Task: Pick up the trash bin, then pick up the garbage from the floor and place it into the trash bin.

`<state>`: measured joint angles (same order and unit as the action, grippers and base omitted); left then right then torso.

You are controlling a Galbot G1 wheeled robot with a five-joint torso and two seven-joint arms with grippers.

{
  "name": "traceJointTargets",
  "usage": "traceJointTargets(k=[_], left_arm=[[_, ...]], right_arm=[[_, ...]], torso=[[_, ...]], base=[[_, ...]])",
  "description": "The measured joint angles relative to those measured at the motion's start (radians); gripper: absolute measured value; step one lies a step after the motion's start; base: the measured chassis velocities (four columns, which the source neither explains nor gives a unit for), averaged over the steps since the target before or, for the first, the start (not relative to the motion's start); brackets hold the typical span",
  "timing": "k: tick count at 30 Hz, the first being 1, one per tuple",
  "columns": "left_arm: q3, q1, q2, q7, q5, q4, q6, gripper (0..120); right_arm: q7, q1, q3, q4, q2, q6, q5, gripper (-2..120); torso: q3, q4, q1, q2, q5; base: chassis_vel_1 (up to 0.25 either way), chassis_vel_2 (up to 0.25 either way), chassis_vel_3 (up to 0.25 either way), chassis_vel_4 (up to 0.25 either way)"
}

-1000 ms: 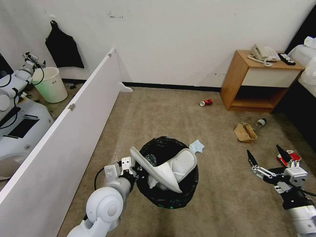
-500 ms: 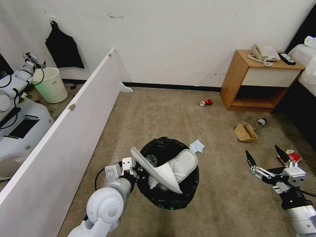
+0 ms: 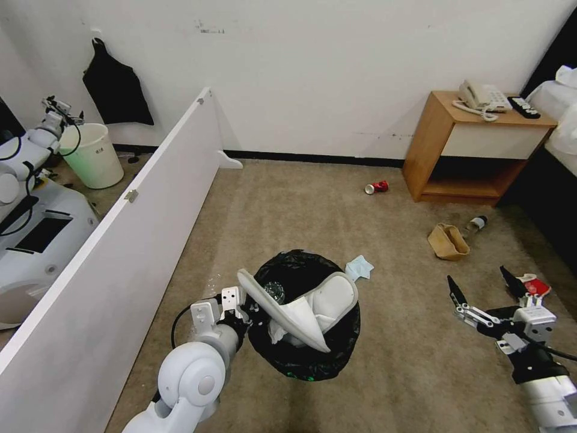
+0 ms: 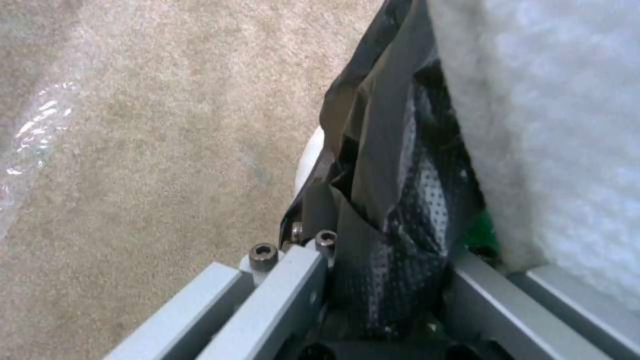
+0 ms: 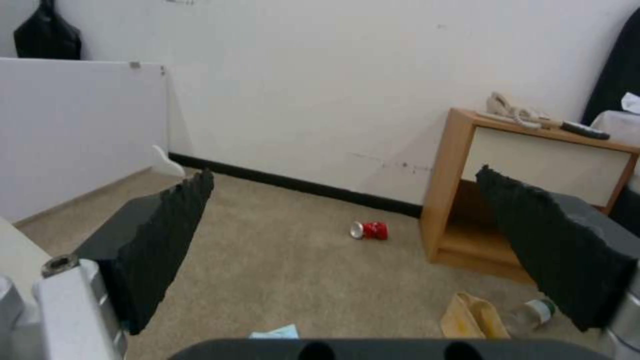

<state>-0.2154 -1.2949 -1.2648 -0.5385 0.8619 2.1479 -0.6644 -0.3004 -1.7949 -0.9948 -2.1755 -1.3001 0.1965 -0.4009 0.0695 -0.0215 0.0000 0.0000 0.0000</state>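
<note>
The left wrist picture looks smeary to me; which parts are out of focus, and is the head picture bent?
Left wrist view: the white slipper in the trash bin is a soft blur, the carpet less so. Head view: the white partition and walls splay outward, a wide-lens distortion.

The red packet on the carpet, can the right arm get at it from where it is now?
Probably yes. The right gripper is open, and the red packet lies on bare carpet well below it and to the right, with nothing between them.
</note>
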Motion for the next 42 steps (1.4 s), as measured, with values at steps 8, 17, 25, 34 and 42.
traceJointTargets(k=[8, 17, 25, 34, 42], left_arm=[[-0.003, -0.001, -0.005, 0.001, 0.000, -0.001, 0.002, 0], [-0.008, -0.004, -0.007, 0.001, -0.002, -0.001, 0.004, 0], [-0.016, -0.005, -0.006, 0.001, -0.002, 0.003, 0.005, 0], [-0.018, -0.008, -0.007, 0.002, -0.002, 0.006, 0.009, 0], [-0.019, -0.009, -0.003, 0.003, -0.001, 0.010, 0.010, 0]], right_arm=[[-0.015, 0.003, -0.001, 0.004, -0.002, -0.005, -0.001, 100], [-0.042, 0.004, -0.006, 0.004, -0.005, -0.019, -0.009, 100], [-0.048, 0.007, -0.005, 0.004, -0.005, -0.022, -0.014, 100], [-0.056, 0.006, -0.007, 0.003, -0.007, -0.022, -0.021, 100], [-0.060, 0.006, -0.008, 0.001, -0.010, -0.022, -0.023, 100]], torso=[[0.000, 0.0000, 0.000, 0.000, 0.0000], [0.000, 0.0000, 0.000, 0.000, 0.0000], [0.000, 0.0000, 0.000, 0.000, 0.0000], [0.000, 0.0000, 0.000, 0.000, 0.0000], [0.000, 0.0000, 0.000, 0.000, 0.0000]], base=[[0.000, 0.000, 0.000, 0.000], [0.000, 0.000, 0.000, 0.000], [0.000, 0.000, 0.000, 0.000], [0.000, 0.000, 0.000, 0.000], [-0.062, 0.055, 0.056, -0.069]])
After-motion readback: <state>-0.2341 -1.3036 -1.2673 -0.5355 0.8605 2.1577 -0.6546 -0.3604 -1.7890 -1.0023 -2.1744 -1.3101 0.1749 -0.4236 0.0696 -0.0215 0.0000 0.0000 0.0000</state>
